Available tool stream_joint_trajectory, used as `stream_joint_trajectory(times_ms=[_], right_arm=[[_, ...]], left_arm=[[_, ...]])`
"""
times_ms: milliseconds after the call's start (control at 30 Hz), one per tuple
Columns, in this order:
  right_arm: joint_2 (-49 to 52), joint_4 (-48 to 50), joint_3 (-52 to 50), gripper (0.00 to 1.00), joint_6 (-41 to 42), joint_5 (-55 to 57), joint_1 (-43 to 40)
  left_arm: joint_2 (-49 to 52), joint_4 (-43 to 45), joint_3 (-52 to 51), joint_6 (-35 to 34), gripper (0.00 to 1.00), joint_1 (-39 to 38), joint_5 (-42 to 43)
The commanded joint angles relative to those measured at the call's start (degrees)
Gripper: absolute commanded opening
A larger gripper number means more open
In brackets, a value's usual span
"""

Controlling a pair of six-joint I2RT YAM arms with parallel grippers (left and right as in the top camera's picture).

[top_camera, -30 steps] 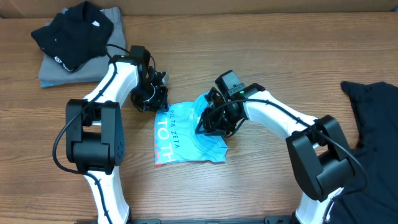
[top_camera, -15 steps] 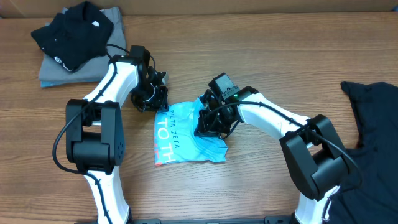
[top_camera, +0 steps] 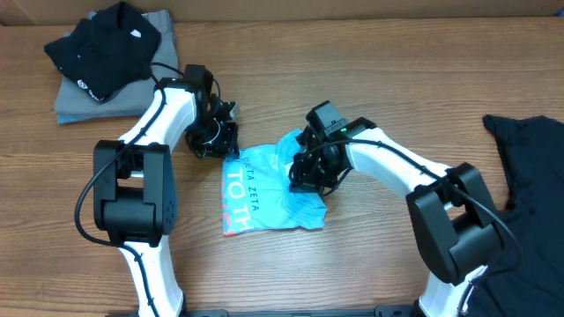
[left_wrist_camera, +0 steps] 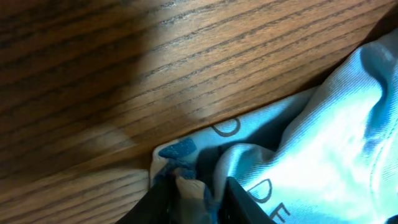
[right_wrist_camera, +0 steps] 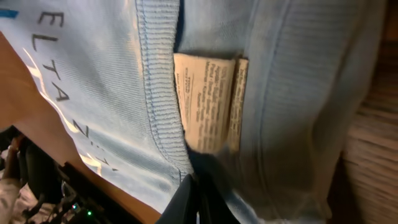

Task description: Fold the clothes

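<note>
Wood-grain tabletop (top_camera: pixel 370 79) fills the view, and near its middle, a little toward the near edge, lies the light blue T-shirt (top_camera: pixel 264 194), gathered into a compact, rumpled packet with its white lettering facing up along the left side. The left gripper (top_camera: pixel 227 148) is down at the shirt's far left corner. Its wrist view shows dark fingers (left_wrist_camera: pixel 155 199) pinching a bit of hem there, which looks like an anchor so the cloth can't slide. The right gripper (top_camera: pixel 307 172) sits on the far right part of the packet, and its wrist view has the fingers closed on fabric just below the ribbed collar (right_wrist_camera: pixel 158 93) and the cream care label (right_wrist_camera: pixel 208 99). That's a grip at the neck, I'd judge, to carry that end over or tug the fold flat. Well apart, at the far left corner, a black T-shirt (top_camera: pixel 101 44) rests on a grey T-shirt (top_camera: pixel 75 106), apparently a finished stack, and another black garment (top_camera: pixel 529 194) lies spread at the right edge.
</note>
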Motion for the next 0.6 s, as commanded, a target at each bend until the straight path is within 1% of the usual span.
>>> stream_joint_trajectory(times_ms=[0,33,67,133,367,467,500,567], right_arm=[[-2.45,-0.9,0.92,0.07,0.0,2.64,-0.85],[-2.45,-0.92,0.92,0.19,-0.17,2.6,-0.85],[-2.47,-0.98,0.92,0.28,-0.46,2.6,-0.85],[-2.89,-1.88,0.92,0.34,-1.53,2.6,-0.96],[-5.53,-7.87,0.92,0.37,-1.86,2.64,-1.31],[-5.55,-10.45,0.92,0.35,-1.49,2.64,-1.9],[-5.57,-10.69,0.92,0.35,-1.81,2.64,-2.21],[-6.03,-10.27,0.92,0.35,-2.91,2.6,-2.71]], left_arm=[[0.48,0.04,-0.68,0.87,0.31,0.39,0.63],[0.48,0.04,-0.68,0.87,0.32,0.39,0.63],[0.48,0.04,-0.68,0.87,0.32,0.39,0.63],[0.48,-0.04,-0.68,0.87,0.33,0.39,0.63],[0.48,-0.37,-0.68,0.9,0.33,0.39,0.61],[0.46,-0.94,-0.37,1.4,0.25,0.39,0.61],[0.46,-1.53,0.09,2.08,0.25,0.39,0.63],[0.39,-3.69,2.19,4.24,0.27,0.39,0.59]])
